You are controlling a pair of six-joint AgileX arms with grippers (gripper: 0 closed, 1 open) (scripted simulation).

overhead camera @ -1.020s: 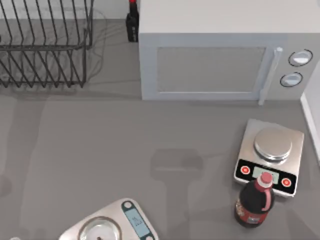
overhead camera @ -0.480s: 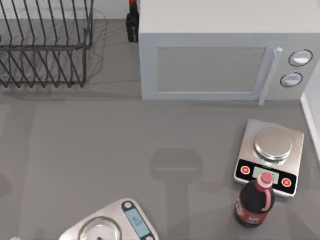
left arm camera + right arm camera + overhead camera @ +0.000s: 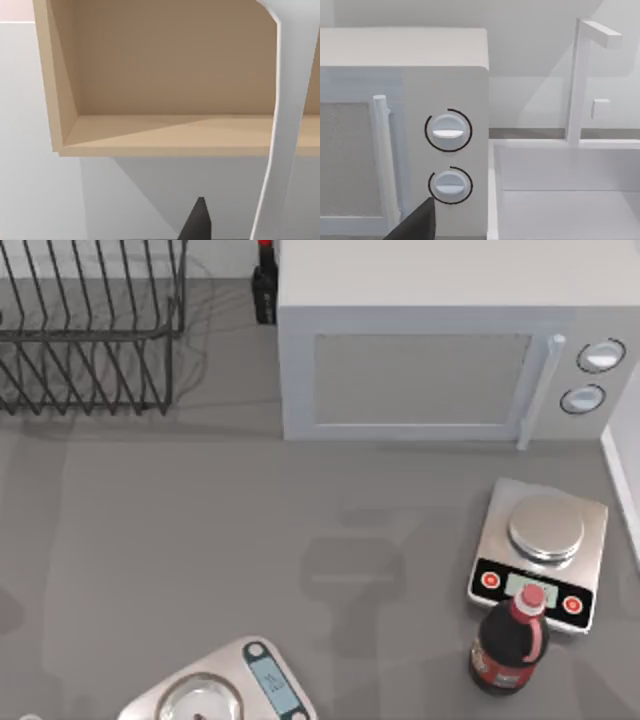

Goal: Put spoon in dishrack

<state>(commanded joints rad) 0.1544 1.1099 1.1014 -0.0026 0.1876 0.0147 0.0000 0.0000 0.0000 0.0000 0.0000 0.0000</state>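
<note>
Top view, looking down on a grey table (image 3: 200, 540): one dishrack (image 3: 90, 330) of dark wire bars stands at the far left corner. To its right is one white microwave (image 3: 420, 370), door shut. There are two kitchen scales, one (image 3: 545, 550) near the right edge and one (image 3: 230, 685) at the near edge, left of centre. There are two bottles. A dark soda bottle (image 3: 510, 645) with a red cap stands just in front of the right-hand scale. A small dark bottle (image 3: 264, 285) stands between the rack and the microwave.

Left wrist view: one spoon (image 3: 287, 100) appears as a long white shape, wide at one end and narrowing to a thin handle. It runs close beside the dark tip of the left gripper (image 3: 200, 222). I cannot tell whether that gripper is clamped on the spoon, apart or together. Behind them is a wooden wall cabinet (image 3: 165, 75).

Right wrist view: the dark tip of the right gripper (image 3: 417, 222) sits before the microwave's two round knobs, one (image 3: 448, 131) above the other (image 3: 450, 185). Its state cannot be told either. Beside the microwave are one white sink (image 3: 560, 200) and one faucet (image 3: 580, 80).
</note>
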